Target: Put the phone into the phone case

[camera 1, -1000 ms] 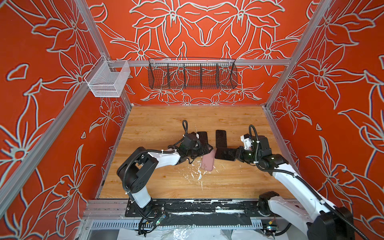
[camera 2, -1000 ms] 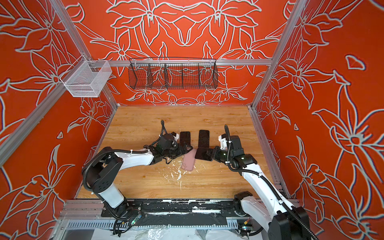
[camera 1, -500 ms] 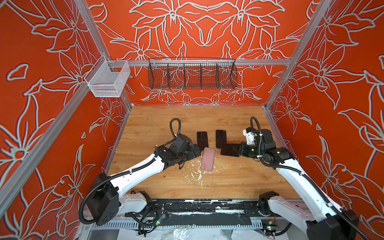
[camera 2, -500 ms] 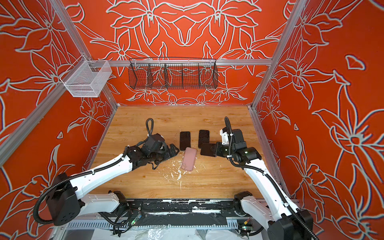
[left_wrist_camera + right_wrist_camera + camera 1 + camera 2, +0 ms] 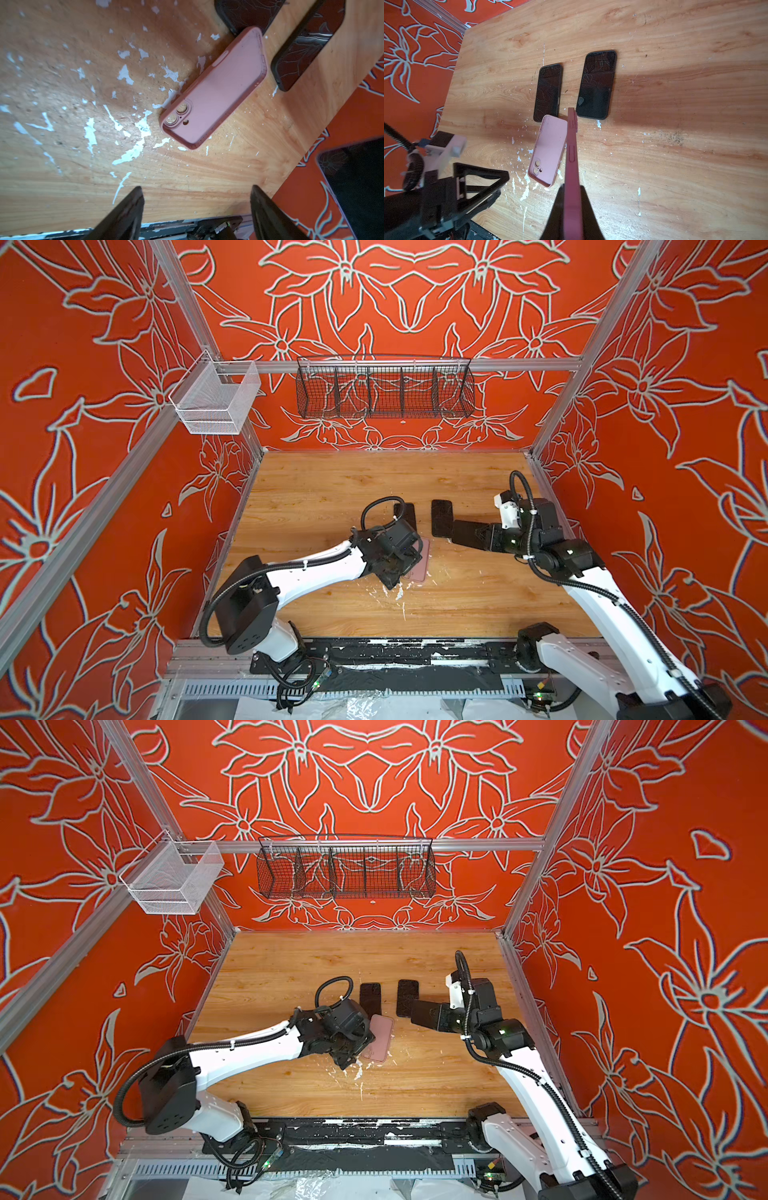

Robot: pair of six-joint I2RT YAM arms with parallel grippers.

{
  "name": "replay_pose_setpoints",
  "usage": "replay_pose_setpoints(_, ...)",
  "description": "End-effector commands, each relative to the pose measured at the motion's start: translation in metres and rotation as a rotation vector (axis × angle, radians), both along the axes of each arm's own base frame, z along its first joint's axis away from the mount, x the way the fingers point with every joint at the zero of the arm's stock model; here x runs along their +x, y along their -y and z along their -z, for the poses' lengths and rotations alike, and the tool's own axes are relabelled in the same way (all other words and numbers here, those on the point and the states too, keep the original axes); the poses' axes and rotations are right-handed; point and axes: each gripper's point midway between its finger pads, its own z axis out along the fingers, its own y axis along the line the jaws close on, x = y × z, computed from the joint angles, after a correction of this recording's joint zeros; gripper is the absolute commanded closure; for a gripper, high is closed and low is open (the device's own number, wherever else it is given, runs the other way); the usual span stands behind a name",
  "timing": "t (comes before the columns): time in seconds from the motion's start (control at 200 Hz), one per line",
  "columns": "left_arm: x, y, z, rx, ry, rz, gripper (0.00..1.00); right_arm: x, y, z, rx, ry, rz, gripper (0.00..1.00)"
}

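Left gripper [image 5: 196, 188]: jaws apart, nothing between them, above the table [image 5: 62, 187]. Phone case [image 5: 216, 91], pink, lies flat, open side up, far end meeting a black phone [image 5: 548, 91]; second black phone [image 5: 596, 85] lies just beside. Right gripper [image 5: 572, 191] is clamped on the pink phone [image 5: 572, 158], held edge-on above the table.
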Motion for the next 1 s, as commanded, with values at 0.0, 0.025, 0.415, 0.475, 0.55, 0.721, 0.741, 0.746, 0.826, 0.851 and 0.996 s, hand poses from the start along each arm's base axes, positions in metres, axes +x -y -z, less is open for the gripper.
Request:
replay_pose_setpoints(0.0, -0.004, 0.004, 0.019, 0.029, -0.076, -0.048, 0.23, 0.003, -0.002, -0.017, 0.010, 0.065, -0.017, 1.00)
replay_pose_setpoints(0.025, -0.001, 0.004, 0.020, 0.038, -0.067, -0.047, 0.23, 0.002, -0.003, -0.018, 0.017, 0.067, -0.022, 1.00)
replay_pose_setpoints(0.415, 0.082, -0.015, -0.024, 0.498, 0.326, 0.736, 0.14, -0.006, -0.007, -0.014, 0.050, 0.055, -0.040, 1.00)
replay_pose_setpoints(0.475, 0.083, -0.026, -0.019, 0.593, 0.277, 0.837, 0.14, -0.009, -0.005, -0.016, 0.050, 0.062, -0.031, 1.00)
replay_pose_setpoints(0.55, 0.079, -0.028, -0.006, 0.631, 0.219, 0.938, 0.19, -0.012, -0.004, -0.020, 0.056, 0.068, -0.024, 1.00)
replay_pose_setpoints(0.721, 0.075, -0.027, 0.027, 0.620, 0.182, 0.978, 0.31, -0.017, -0.007, -0.025, 0.086, 0.064, -0.030, 1.00)
replay_pose_setpoints(0.741, 0.076, -0.026, 0.029, 0.615, 0.186, 0.974, 0.31, -0.018, -0.007, -0.025, 0.088, 0.062, -0.031, 1.00)
replay_pose_setpoints(0.746, 0.076, -0.026, 0.029, 0.613, 0.187, 0.974, 0.31, -0.018, -0.007, -0.026, 0.089, 0.061, -0.031, 1.00)
replay_pose_setpoints(0.826, 0.081, -0.024, 0.033, 0.606, 0.207, 0.971, 0.31, -0.021, -0.008, -0.025, 0.097, 0.053, -0.034, 1.00)
replay_pose_setpoints(0.851, 0.082, -0.024, 0.034, 0.600, 0.211, 0.970, 0.31, -0.022, -0.008, -0.025, 0.097, 0.052, -0.035, 1.00)
replay_pose_setpoints(0.996, 0.086, -0.025, 0.047, 0.541, 0.198, 0.942, 0.33, -0.025, -0.007, -0.027, 0.103, 0.055, -0.032, 1.00)
